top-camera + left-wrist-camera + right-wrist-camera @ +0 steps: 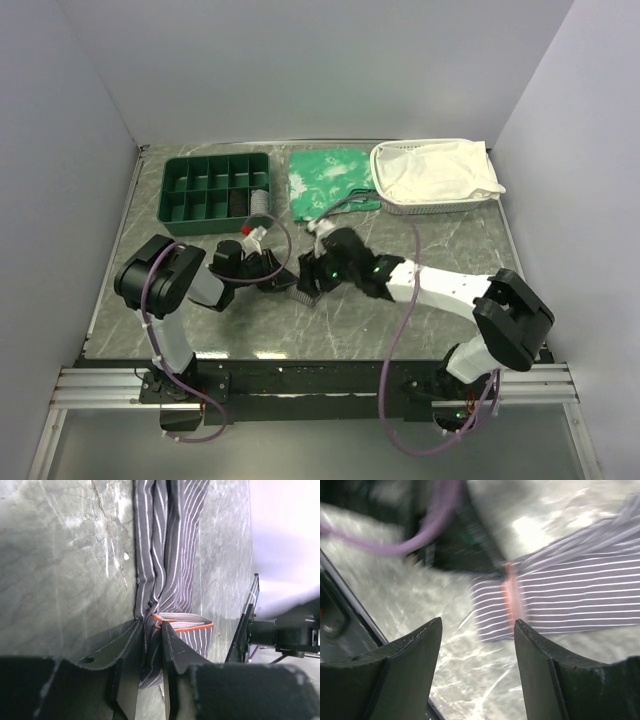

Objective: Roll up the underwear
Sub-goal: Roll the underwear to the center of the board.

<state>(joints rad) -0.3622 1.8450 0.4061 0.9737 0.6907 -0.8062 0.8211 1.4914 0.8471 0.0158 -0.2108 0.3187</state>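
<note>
the left gripper [150,649] is pinching the underwear [172,555]. its two dark fingers [131,652] are pressed onto a bunched fold of the grey pinstriped fabric, right beside the orange-edged tag [182,624]. from that grip the fabric runs away toward 12 o'clock in the left wrist view as a long, narrow, folded strip lying flat on the grey marbled surface [60,570].

the right gripper [476,662] is spread wide with nothing between its fingers. it hangs well above the surface, and the striped end of the underwear with its tag lies beyond the fingertips at about 1 o'clock in the right wrist view, not touching them. that view is blurred, so finer detail is hard to read.

from above, both grippers meet near the middle of the surface, the left one coming in from 9 o'clock and the right one from 3 o'clock, with the underwear mostly hidden beneath them.

further out, a green tray [215,160] with compartments sits at 11 o'clock, a green patterned cloth [330,175] at 12 o'clock, and a white cloth [435,170] in a pale basket [440,209] at 1 o'clock.
</note>
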